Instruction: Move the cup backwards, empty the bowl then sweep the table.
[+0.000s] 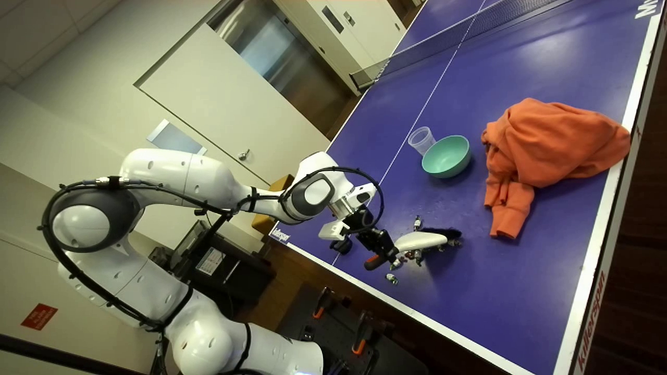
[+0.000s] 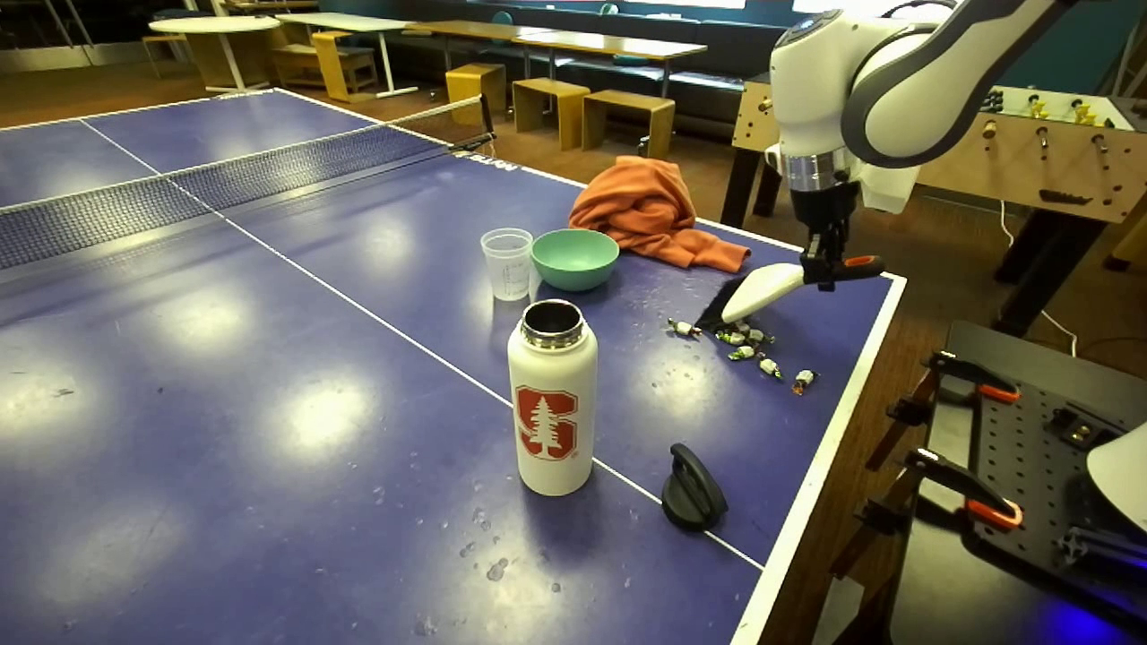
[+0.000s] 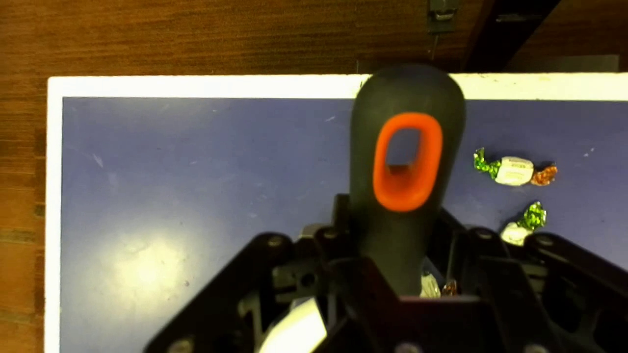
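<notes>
My gripper (image 1: 384,247) is shut on the handle of a white brush with dark bristles (image 1: 421,240). In an exterior view the brush (image 2: 763,291) tilts down, bristles at the table among wrapped candies (image 2: 742,353). In the wrist view the gripper (image 3: 392,230) clasps the black-and-orange handle (image 3: 365,147); the bristles are hidden there. The translucent white cup (image 1: 421,139) stands upright beside the teal bowl (image 1: 448,156). The cup (image 2: 508,269) and upright bowl (image 2: 575,260) also show in an exterior view; the bowl's inside looks empty. The table (image 1: 495,312) is blue with white lines.
An orange cloth (image 1: 557,140) lies beyond the bowl near the table edge. A white bottle (image 2: 556,412) stands open, with its black lid (image 2: 693,493) nearby. A net (image 2: 296,175) crosses the table. Loose candies (image 3: 514,171) lie near the white-lined edge (image 3: 206,87).
</notes>
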Tool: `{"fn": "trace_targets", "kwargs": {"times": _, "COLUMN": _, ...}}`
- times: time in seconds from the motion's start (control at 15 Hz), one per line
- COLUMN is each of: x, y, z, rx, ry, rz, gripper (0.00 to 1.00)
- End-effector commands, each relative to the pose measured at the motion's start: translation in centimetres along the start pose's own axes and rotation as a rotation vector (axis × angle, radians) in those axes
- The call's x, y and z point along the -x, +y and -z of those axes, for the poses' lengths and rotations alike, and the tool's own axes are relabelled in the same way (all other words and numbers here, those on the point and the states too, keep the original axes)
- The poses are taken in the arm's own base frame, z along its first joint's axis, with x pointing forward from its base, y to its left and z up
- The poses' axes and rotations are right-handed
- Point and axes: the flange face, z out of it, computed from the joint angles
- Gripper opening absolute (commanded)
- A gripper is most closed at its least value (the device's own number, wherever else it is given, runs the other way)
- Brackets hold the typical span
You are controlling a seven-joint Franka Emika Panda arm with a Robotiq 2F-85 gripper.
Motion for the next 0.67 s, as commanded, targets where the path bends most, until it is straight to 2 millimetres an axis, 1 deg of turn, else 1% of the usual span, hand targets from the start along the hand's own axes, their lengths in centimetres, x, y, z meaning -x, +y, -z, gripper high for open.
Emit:
{"fn": "trace_targets", "kwargs": {"times": 0.0, "x": 1.0, "y": 0.0, "z": 2.3, "rx": -0.032, "ry": 0.162, "rz": -0.096, "gripper": 0.13}}
{"fn": "trace_targets", "kwargs": {"times": 0.13, "x": 0.8, "y": -0.2, "z": 3.3, "rx": -0.055, "ry": 0.243, "rz": -0.126, "gripper": 0.13}}
{"fn": "trace_targets", "kwargs": {"times": 0.33, "x": 0.2, "y": -0.7, "z": 4.7, "rx": -0.079, "ry": 0.357, "rz": -0.127, "gripper": 0.13}}
{"fn": "trace_targets", "kwargs": {"times": 0.6, "x": -0.9, "y": -1.9, "z": 6.0, "rx": -0.108, "ry": 0.467, "rz": -0.107, "gripper": 0.13}}
